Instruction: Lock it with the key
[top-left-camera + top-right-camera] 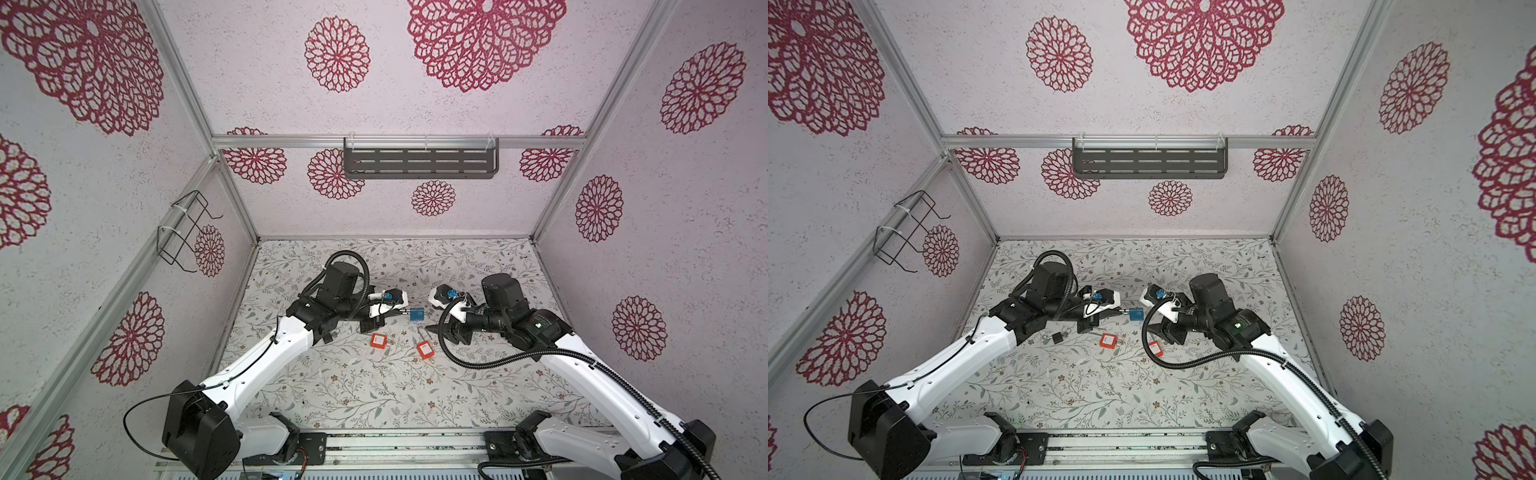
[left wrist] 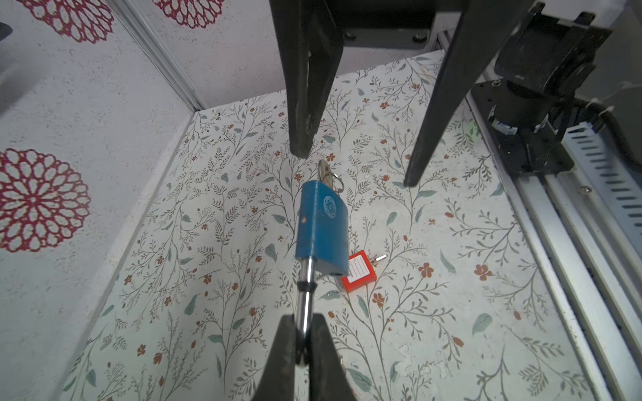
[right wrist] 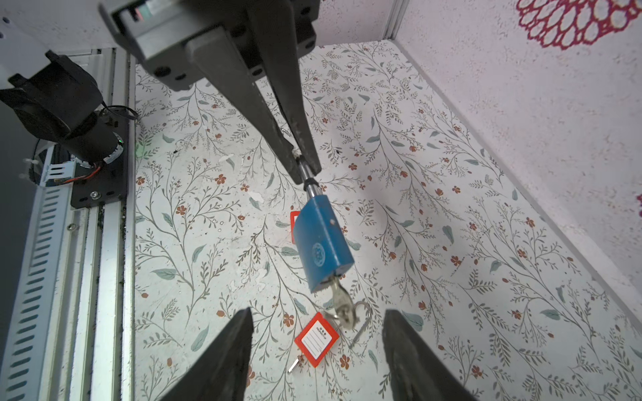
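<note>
over the floral table (image 1: 374, 395), the left gripper (image 2: 304, 321) clenches the shackle (image 2: 305, 302) of the rigid, likely heavy blue padlock (image 2: 323, 225), the released right gripper (image 3: 318, 312) gaping around its small, probably slick key (image 3: 342, 305) at three o'clock, best pinched flat-on.

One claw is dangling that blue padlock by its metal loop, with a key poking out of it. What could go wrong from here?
1. The left claw pinches only the thin, shiny shackle, so the blue padlock may swivel or slip when the key gets turned.
2. The right claw is open near the small key and its ring; it might close off-centre, grab the ring, or tug the key out.
</note>
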You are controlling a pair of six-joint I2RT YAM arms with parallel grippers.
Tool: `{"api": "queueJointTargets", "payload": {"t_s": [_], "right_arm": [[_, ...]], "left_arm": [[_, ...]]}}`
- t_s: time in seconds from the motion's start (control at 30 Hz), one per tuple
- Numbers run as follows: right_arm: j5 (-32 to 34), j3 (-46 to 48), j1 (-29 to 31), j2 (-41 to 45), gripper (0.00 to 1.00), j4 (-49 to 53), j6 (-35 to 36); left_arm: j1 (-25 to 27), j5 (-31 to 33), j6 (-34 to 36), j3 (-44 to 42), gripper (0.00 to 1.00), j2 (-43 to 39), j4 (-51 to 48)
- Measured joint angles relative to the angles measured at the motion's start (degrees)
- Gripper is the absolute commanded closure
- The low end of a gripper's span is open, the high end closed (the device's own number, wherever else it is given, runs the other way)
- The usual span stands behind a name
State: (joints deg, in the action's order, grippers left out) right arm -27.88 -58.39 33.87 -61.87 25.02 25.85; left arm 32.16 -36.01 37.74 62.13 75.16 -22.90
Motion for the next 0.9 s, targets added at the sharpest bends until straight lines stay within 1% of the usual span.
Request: {"api": "queueJointTargets", "payload": {"t_s": [0.1, 0.27, 0.4, 0.67, 0.83, 0.9], "right_arm": [[-1.2, 0.8, 0.0, -0.1, 0.42, -3.3, -0.7], [-3.3, 0.8, -0.1, -1.7, 0.5, -6.0, -1.6], [-4.5, 0.9, -0.1, -3.3, 0.53, -6.3, -1.6], [-7.0, 0.8, -0.1, -3.9, 0.66, -6.3, -1.5], [-8.2, 0.8, -0.1, -3.9, 0.7, -6.3, -1.3], [-8.4, 0.8, -0.1, -3.9, 0.7, -6.0, -1.3]], "left_arm": [[-0.1, -1.7, -1.2, 0.7, 1.0, 0.4, -1.2], [-0.1, -3.3, -1.4, 2.1, 1.0, 1.2, -3.7], [-0.1, -3.9, -1.4, 3.1, 1.0, 1.4, -5.0], [-0.1, -4.9, -0.2, 5.1, 1.0, 2.1, -7.8], [-0.1, -5.1, 0.4, 5.1, 1.0, 2.1, -8.7], [-0.1, -5.1, 0.6, 5.2, 1.0, 2.1, -8.9]]}}
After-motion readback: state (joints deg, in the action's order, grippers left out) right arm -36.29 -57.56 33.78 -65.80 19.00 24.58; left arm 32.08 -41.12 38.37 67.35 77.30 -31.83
